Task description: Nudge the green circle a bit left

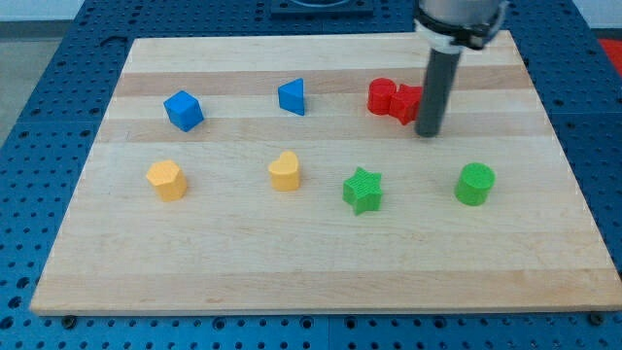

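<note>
- Counting blocks on my feed: two green, the green circle (475, 184) at the view's right and a green star (363, 190) left of it.
- Two yellow blocks (167, 179) (285, 170), a blue cube (183, 110), a blue triangle (292, 97), and two red blocks (394, 99) touching.
- My tip (429, 132) stands just right of the reds, above the circle and apart from it; no fingers on this rod.
- Pale wooden bench (321, 282) on a blue perforated surface (29, 97).

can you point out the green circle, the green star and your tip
green circle (475, 183): camera view, on its front side wall
green star (363, 189): camera view, on its top face
my tip (429, 131): camera view, the rod's very end, above-left of the green circle
</note>
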